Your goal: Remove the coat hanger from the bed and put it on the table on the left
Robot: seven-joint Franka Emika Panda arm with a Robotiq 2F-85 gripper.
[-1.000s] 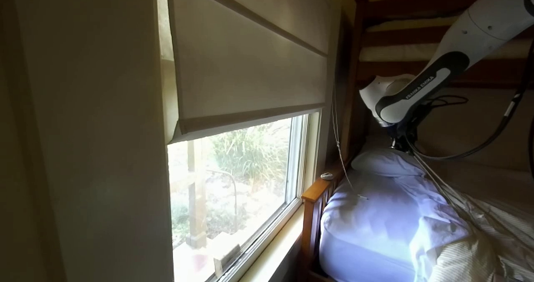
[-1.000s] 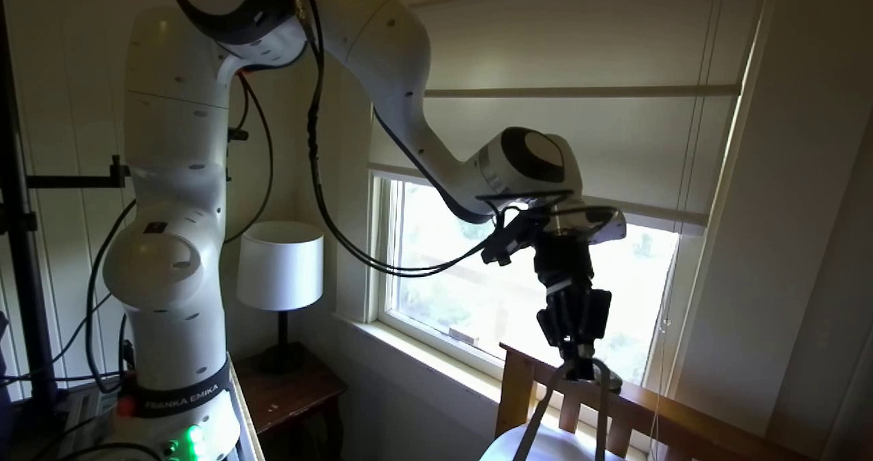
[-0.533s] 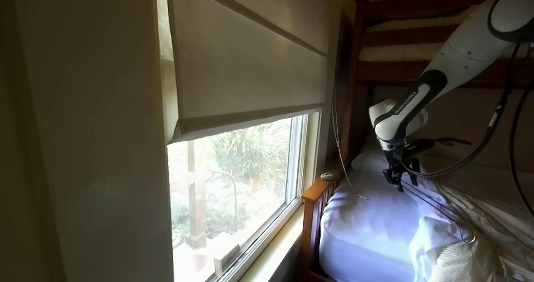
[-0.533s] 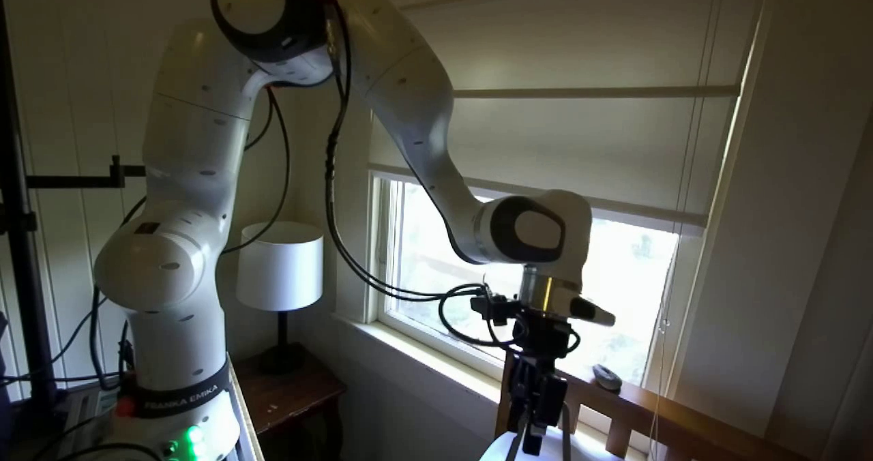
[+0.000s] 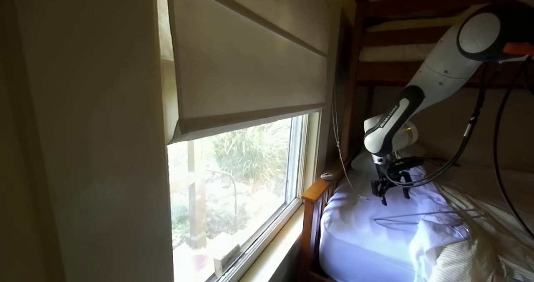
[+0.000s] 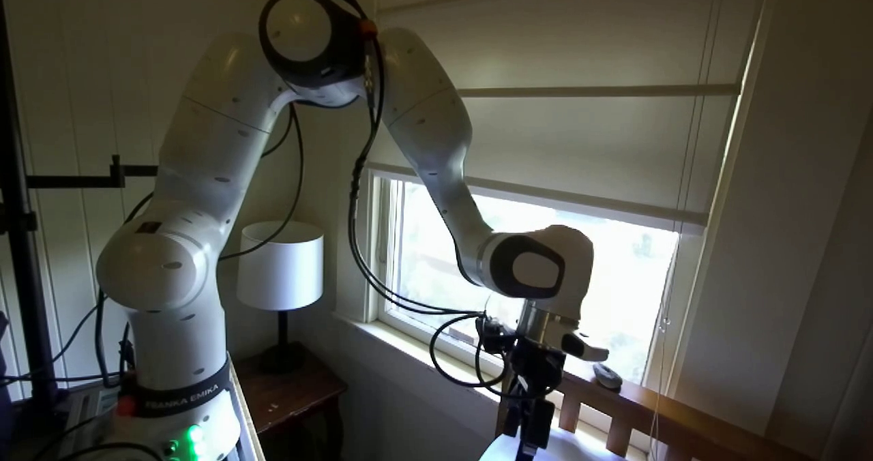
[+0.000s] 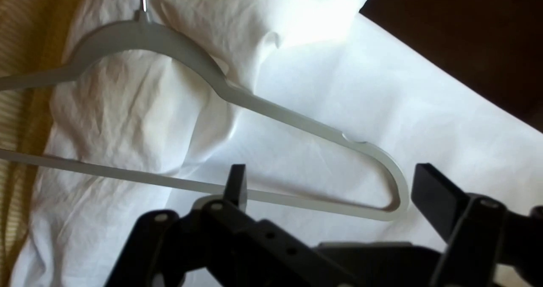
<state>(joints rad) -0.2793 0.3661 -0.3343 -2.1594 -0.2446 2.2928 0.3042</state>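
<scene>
A pale grey-green coat hanger (image 5: pixel 425 213) lies across the rumpled white bedding of the wooden-framed bed (image 5: pixel 316 190). In the wrist view the hanger (image 7: pixel 280 113) spans from the left edge to the middle right, its metal hook cut off at the top. My gripper (image 5: pixel 395 200) is over the mattress, above the hanger and apart from it. Its jaws stand wide in the wrist view, where the gripper (image 7: pixel 331 178) overlaps the hanger's rounded end with nothing gripped. A small reddish-brown table (image 6: pixel 310 393) is at the left in an exterior view, behind the arm's base.
A white-shaded lamp (image 6: pixel 280 266) occupies the small table. A small grey object (image 6: pixel 607 377) rests on the bed's end rail. Blind cords (image 5: pixel 336 127) dangle beside the window. The upper bunk (image 5: pixel 400 70) overhangs the bed's far part. Cables (image 6: pixel 368 243) loop from the arm.
My gripper has come down over the bed and opened, letting go of the hanger. The hanger hung from the jaws before; now it lies on the bedding.
</scene>
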